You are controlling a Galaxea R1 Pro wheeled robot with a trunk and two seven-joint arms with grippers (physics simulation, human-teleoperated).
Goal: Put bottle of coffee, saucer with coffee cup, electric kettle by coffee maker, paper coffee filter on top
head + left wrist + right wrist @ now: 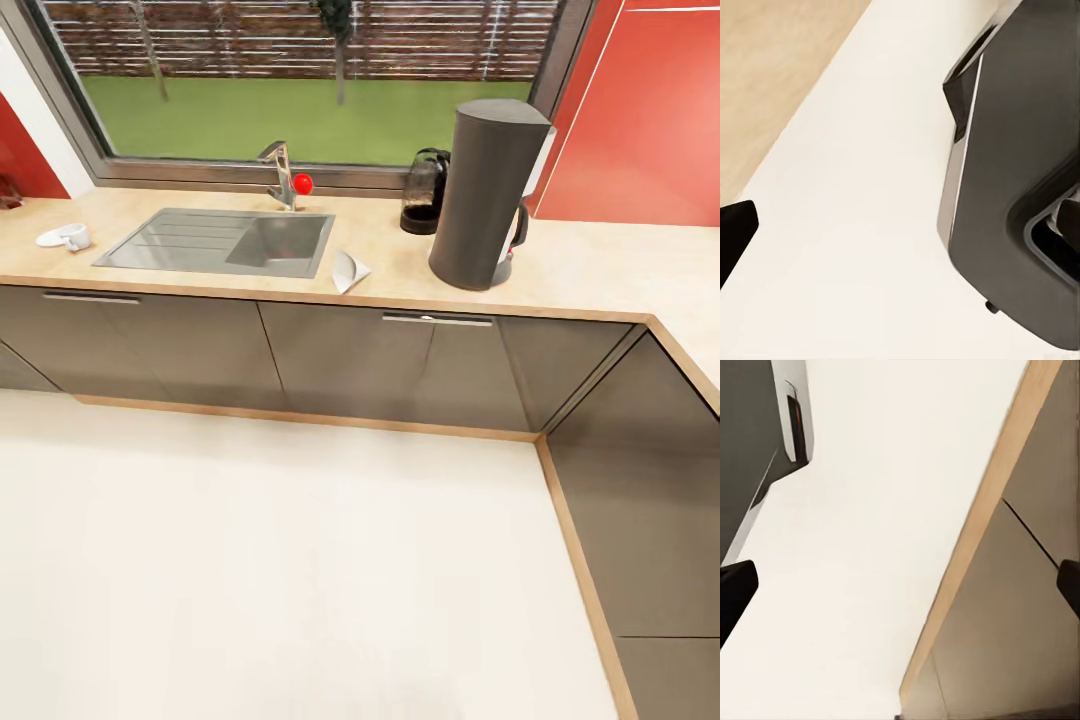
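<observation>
In the right wrist view two dark fingertips (735, 592) sit at opposite edges of the picture, so the right gripper (900, 596) is spread wide and holds nothing — between the tips there is only pale floor (870, 547) and a dark cabinet front (1020, 630) with its wooden plinth strip. In the left wrist view one dark fingertip (733, 232) shows at the picture's edge; the other shows at the right edge, so the left jaws are wide open, and nothing is seen in them. Beside it lies pale floor and a dark grey part of the robot's body (1020, 172).

From the head view, the countertop (600, 265) runs under the window, with a steel sink (225, 240) and a tap (282, 172). The coffee maker (485, 190) stands upright to the right of the sink. The kettle (424, 192) stands just behind it on its left, near the window. A white paper filter (348, 271) lies on the counter's front edge, between sink and coffee maker. Far left, the cup (75, 236) sits beside the saucer (50, 239) — well apart from the coffee maker.
</observation>
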